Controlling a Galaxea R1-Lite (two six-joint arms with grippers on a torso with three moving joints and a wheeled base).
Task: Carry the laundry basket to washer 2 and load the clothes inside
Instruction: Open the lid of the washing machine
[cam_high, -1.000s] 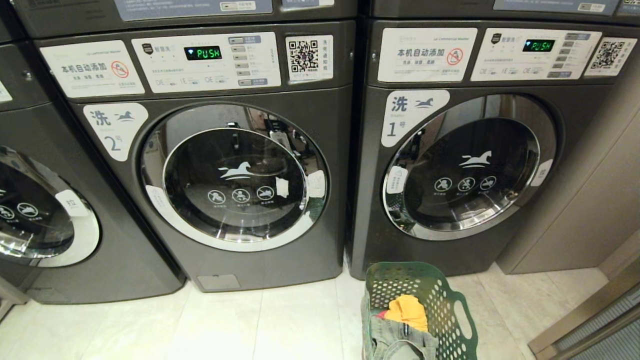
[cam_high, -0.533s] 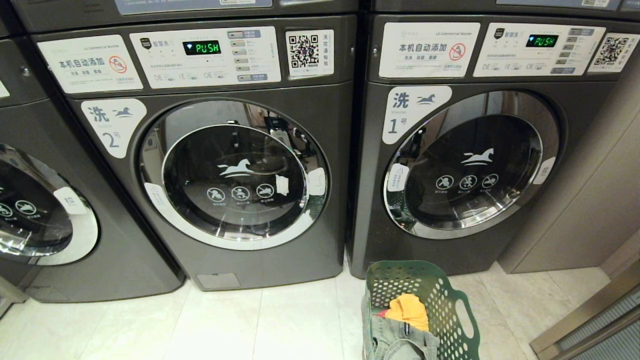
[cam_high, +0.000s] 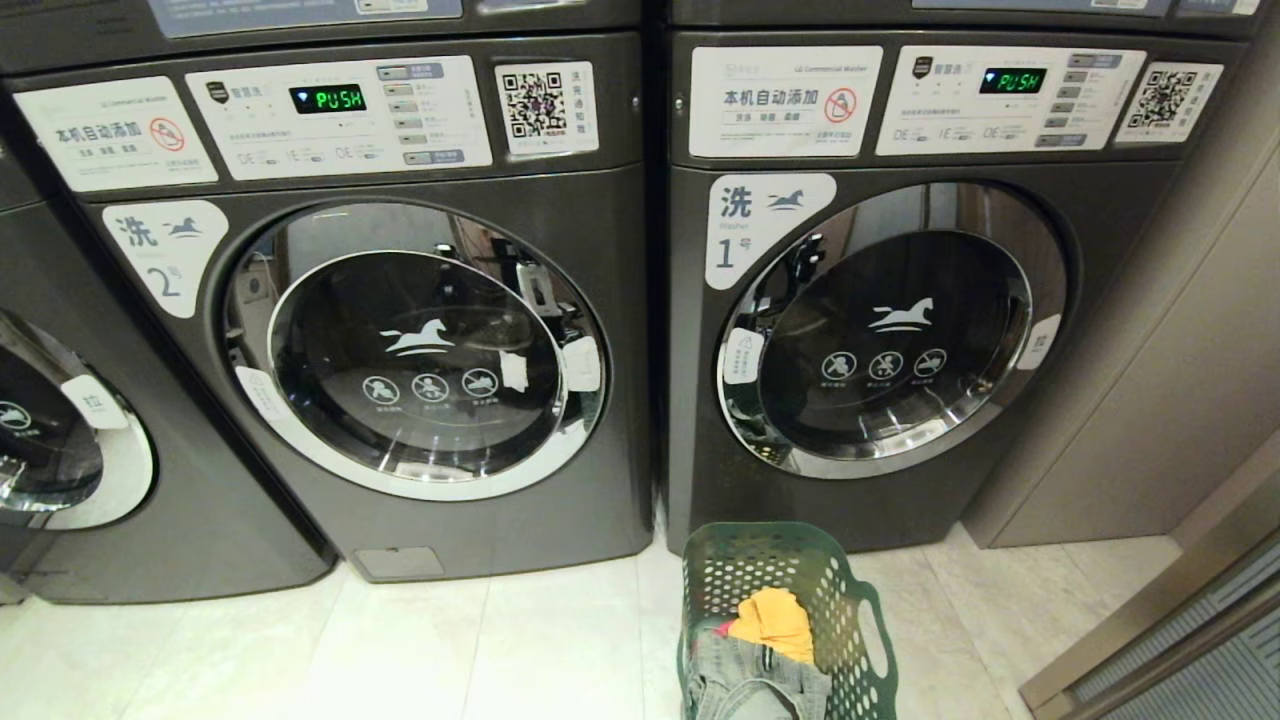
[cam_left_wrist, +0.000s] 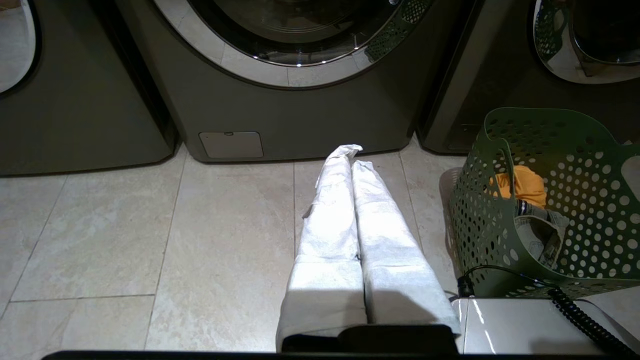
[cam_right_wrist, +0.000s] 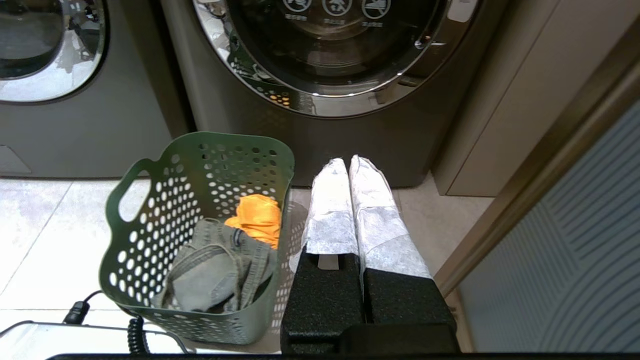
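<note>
risk: loading wrong machine | cause: laundry basket (cam_high: 790, 610) on floor (cam_high: 500, 650) before washer 1 (cam_high: 880, 340), not washer 2 (cam_high: 400, 350) | left gripper (cam_left_wrist: 350, 152), right gripper (cam_right_wrist: 347, 162) pressed together, empty

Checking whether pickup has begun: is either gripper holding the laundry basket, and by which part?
Nothing is held. The left gripper and right gripper are both shut on nothing, apart from the laundry basket, which sits on the floor.

Dark green hole-dotted laundry basket (cam_high: 835, 590), grey jeans (cam_high: 760, 680) (orange cloth (cam_high: 772, 620) beside), dark grey washers (cam_high: 600, 240)
</note>
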